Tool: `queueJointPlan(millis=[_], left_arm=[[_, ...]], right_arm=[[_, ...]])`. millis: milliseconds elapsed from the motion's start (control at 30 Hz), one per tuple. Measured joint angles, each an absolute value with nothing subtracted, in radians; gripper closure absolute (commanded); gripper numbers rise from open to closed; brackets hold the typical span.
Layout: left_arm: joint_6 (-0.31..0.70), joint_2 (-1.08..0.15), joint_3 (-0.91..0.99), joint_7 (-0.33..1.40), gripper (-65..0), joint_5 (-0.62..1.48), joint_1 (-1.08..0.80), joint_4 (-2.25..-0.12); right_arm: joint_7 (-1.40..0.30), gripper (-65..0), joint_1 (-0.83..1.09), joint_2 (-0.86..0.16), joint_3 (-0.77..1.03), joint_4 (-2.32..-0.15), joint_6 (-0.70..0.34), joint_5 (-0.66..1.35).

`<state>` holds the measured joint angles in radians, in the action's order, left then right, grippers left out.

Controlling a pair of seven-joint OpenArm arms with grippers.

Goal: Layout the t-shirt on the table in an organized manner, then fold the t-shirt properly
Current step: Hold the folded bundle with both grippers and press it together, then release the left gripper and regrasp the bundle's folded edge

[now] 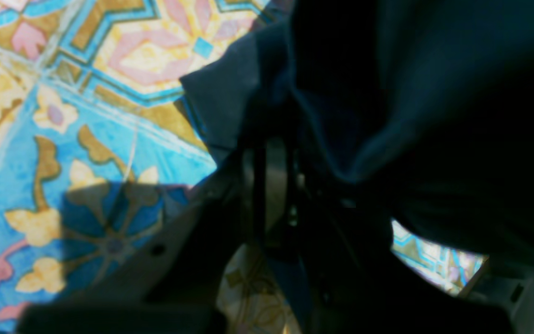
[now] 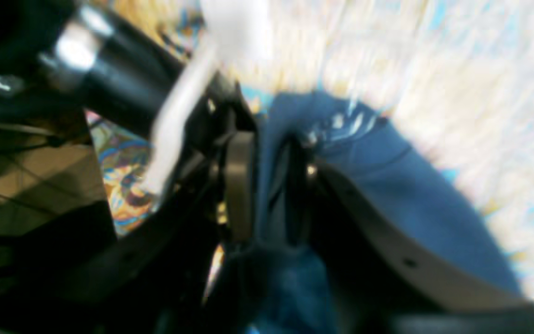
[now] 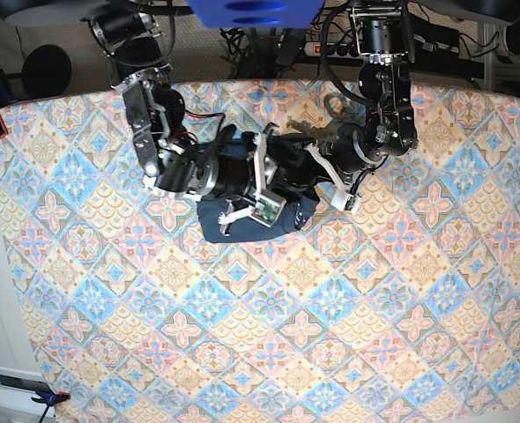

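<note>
Navy t-shirt (image 3: 256,220) sits bunched on my table (image 3: 330,335). Left gripper (image 1: 271,185) pinches its cloth. Right gripper (image 2: 267,185) has fabric between its jaws; I can't tell its grip.

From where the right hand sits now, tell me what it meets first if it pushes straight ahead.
The t-shirt: navy cloth already lies between the right hand's fingers, with the table just beyond. The view is blurred, so depth is uncertain.

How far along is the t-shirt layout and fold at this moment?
Done: little shows; the t-shirt sits bunched in a small dark heap on the table, mostly hidden under both arms. In hand: the left gripper is shut on a cloth fold, and cloth runs between the right gripper fingers, though whether that grip is tight is unclear. Left: spreading it flat and all the folding.
</note>
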<state>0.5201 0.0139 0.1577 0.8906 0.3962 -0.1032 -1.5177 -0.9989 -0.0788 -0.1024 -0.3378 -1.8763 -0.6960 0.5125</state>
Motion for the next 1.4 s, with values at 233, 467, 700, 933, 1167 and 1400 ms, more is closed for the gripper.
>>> queueJointPlan(millis=[233, 467, 700, 933, 1167, 1400], left_arm=[[0.520, -0.012, 0.209, 0.926, -0.7, 0.500, -0.112, -1.518], [0.517, -0.048, 0.261, 1.037, -0.8, 0.595, -0.113, -1.521], [0.508, -0.061, 0.281, 1.056, -12.0, 0.587, -0.121, -1.573], [0.511, -0.053, 0.278, 1.055, -16.9, 0.603, -0.115, -1.686], [0.509, -0.012, 0.284, 1.099, -16.9, 0.595, -0.070, -1.681], [0.509, 0.022, 0.282, 1.115, -17.3, 0.598, -0.047, -1.681]], right_arm=[[-1.014, -13.0, 0.041, -0.116, -0.329, -1.953, -0.701, 0.505], [-0.961, -13.0, 0.023, -0.122, -0.151, -1.951, -0.695, 0.504], [-0.952, -13.0, 0.025, -0.116, -0.135, -1.891, -0.696, 0.511], [-0.968, -13.0, -0.020, -0.122, -0.138, -1.817, -0.696, 0.497], [-0.969, -13.0, -0.035, -0.122, -0.137, -1.729, -0.696, 0.497], [-0.945, -13.0, -0.051, -0.135, -0.139, -1.630, -0.696, 0.502]])
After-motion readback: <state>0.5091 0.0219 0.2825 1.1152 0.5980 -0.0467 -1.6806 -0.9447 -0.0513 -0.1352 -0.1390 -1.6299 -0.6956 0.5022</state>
